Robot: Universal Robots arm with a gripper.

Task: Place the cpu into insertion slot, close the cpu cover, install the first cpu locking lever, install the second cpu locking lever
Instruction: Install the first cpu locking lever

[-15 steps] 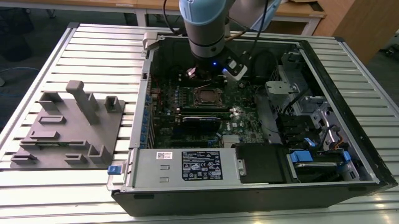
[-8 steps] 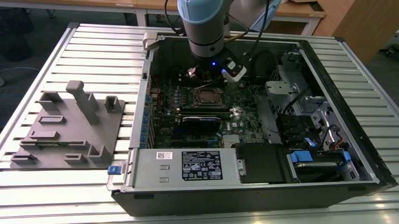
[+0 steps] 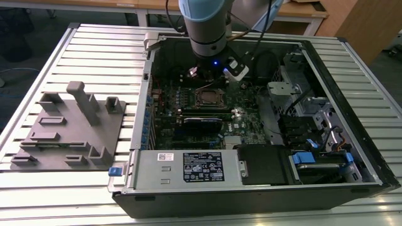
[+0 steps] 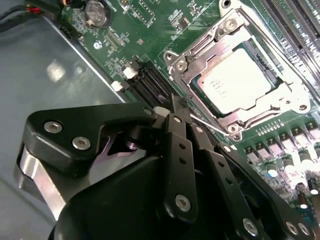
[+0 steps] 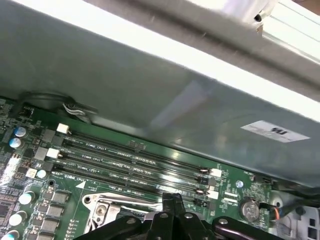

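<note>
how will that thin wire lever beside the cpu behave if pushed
The lever looks like thin bare wire, so it probably flexes and springs back. Its shiny metal could slip under a push. Being so slim, it is likely light.

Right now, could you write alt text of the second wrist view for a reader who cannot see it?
The closed black gripper sits at the corner of a silver socket on a green circuit board, next to a thin metal lever. A grey chip lies in the socket, framed by a silver frame plate.
</note>
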